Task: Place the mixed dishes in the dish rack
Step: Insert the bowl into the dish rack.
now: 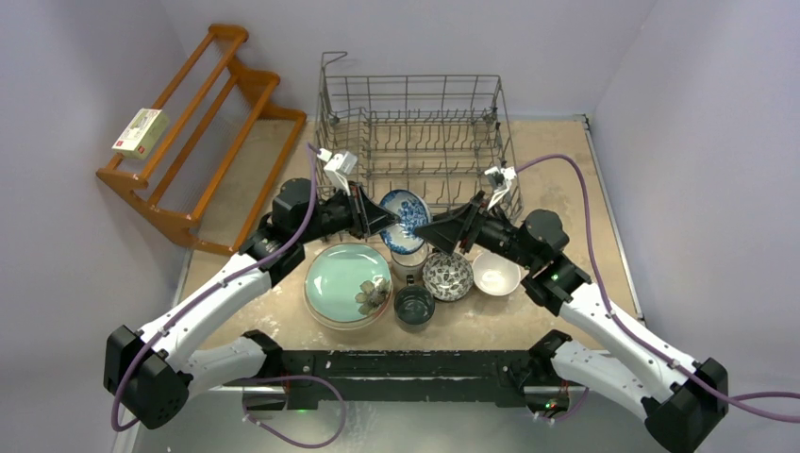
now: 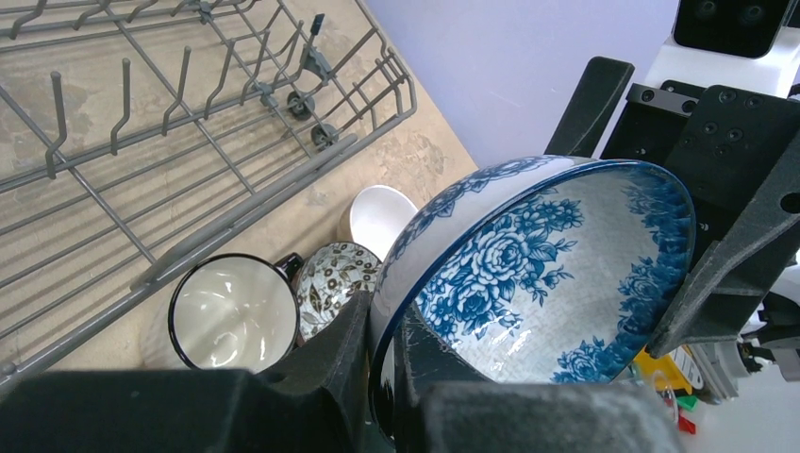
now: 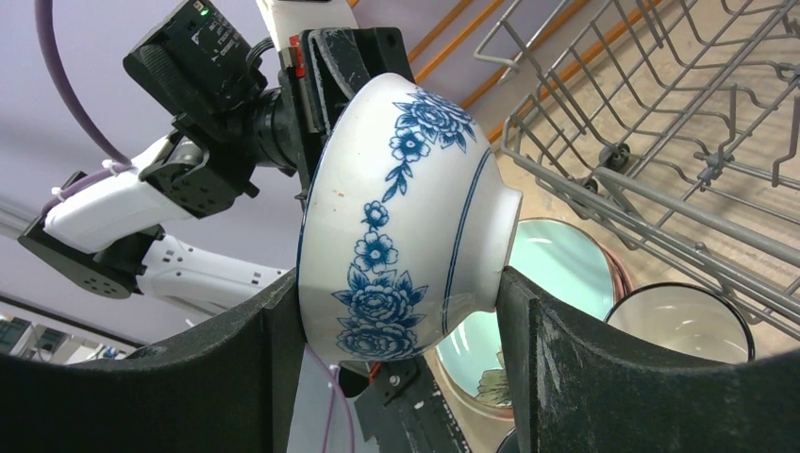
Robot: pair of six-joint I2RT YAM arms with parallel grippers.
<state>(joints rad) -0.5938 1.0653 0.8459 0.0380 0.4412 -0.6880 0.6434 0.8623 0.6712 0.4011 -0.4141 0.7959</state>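
Observation:
A blue-and-white floral bowl hangs on its side in front of the grey wire dish rack. My left gripper is shut on its rim. My right gripper spans the bowl's body, one pad against the rim edge and the other against the foot. Below lie a mint green plate, a white mug, a patterned bowl, a pale bowl and a dark teal mug.
A brown wooden slatted shelf stands at the back left with a small box on it. Walls close in the table on the left, back and right. The dishes cluster just in front of the rack, between the two arms.

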